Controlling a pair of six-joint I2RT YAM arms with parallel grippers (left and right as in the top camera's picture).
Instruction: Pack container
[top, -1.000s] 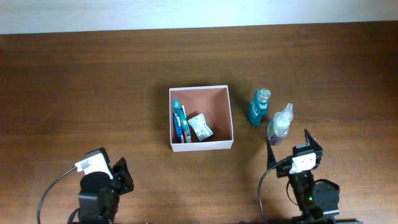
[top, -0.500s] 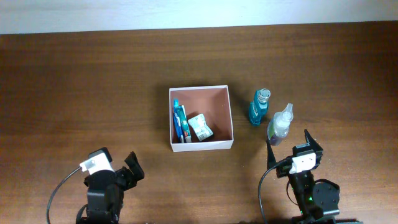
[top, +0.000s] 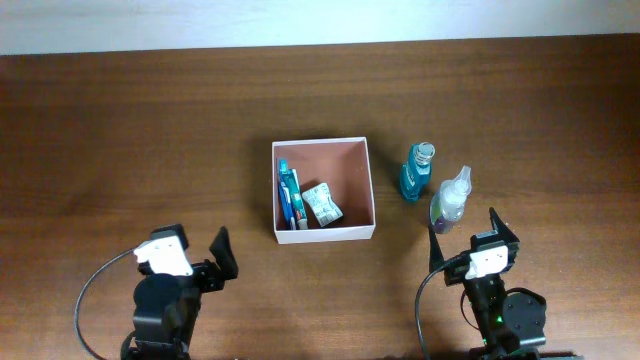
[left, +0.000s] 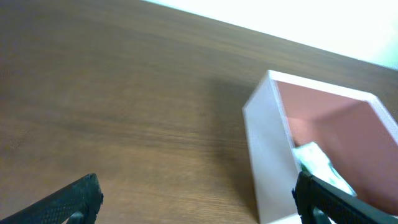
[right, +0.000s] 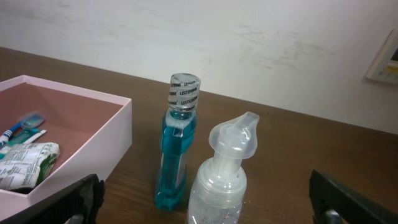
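Your container (top: 350, 180) sits near the middle of the table (top: 150, 130), open side up, white walls squared to the table edge. From your left gripper (left: 196, 190) it lies ahead and off to the right, apart from the fingers, with bare wood between. In the left wrist view its near corner stands right of centre, and the right-hand finger's tip overlaps the box's lower edge in the picture (overhead shows a gap, so no contact). That gripper's jaws stand wide apart, one finger at each lower corner of its view, with nothing between them.

Your right gripper (top: 468, 235) has the container ahead and to its left. Its jaws are spread wide too, and they hold nothing. Directly in front of it stand a clear pump bottle (right: 224, 180) and, just behind and slightly left, a blue mouthwash bottle (right: 177, 155), both upright on the table to the container's right and outside it.

Inside the container, a blue toothbrush and a green toothpaste tube lie along the left wall, and a crumpled white-and-green packet (top: 323, 203) lies beside them toward the near wall. The rest of the reddish floor is bare.
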